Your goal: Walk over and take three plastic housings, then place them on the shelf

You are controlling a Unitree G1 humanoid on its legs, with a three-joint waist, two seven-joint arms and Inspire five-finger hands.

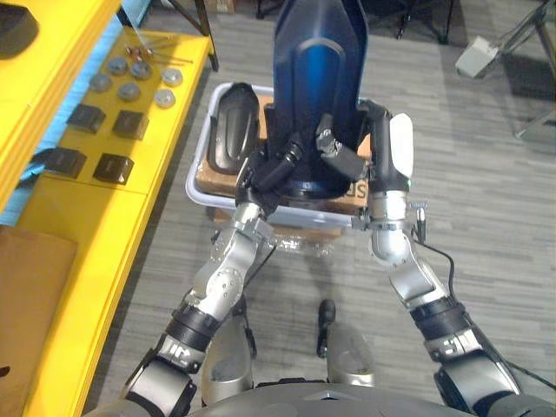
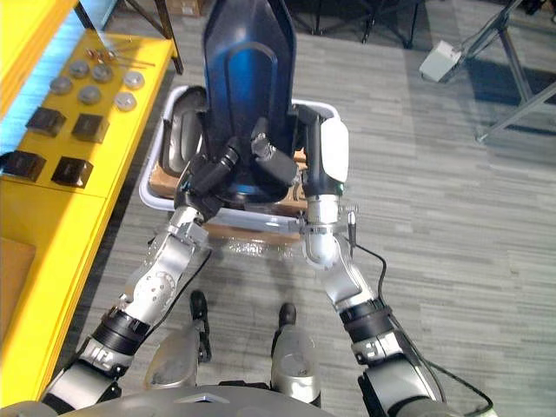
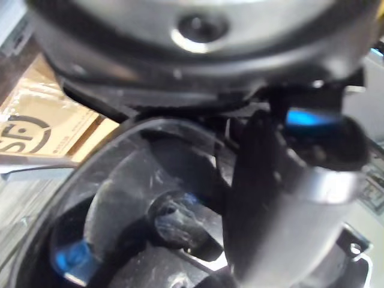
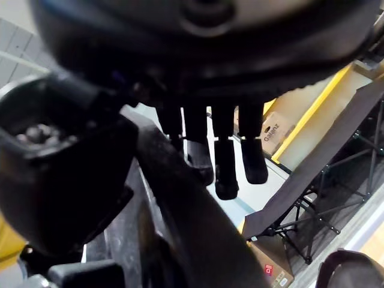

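A large dark blue plastic housing [image 1: 317, 78] stands upright, lifted above a white bin [image 1: 198, 178]. Both hands hold its lower end. My left hand [image 1: 271, 172] grips the left edge with curled fingers; in the left wrist view its thumb [image 3: 282, 198] lies over the housing's rim. My right hand [image 1: 380, 152], with a white cover on its back, clamps the right edge; the right wrist view shows the housing's edge [image 4: 192, 204] between the thumb and the fingers [image 4: 225, 162]. A second dark housing [image 1: 233, 130] lies in the bin on a cardboard box [image 1: 213, 176].
A yellow shelf [image 1: 130, 217] runs along the left, carrying small black blocks [image 1: 113, 167] and several metal discs [image 1: 130, 89]. A brown board [image 1: 26, 287] leans at the lower left. A white box [image 1: 478, 56] and stand legs sit on the grey floor at the far right.
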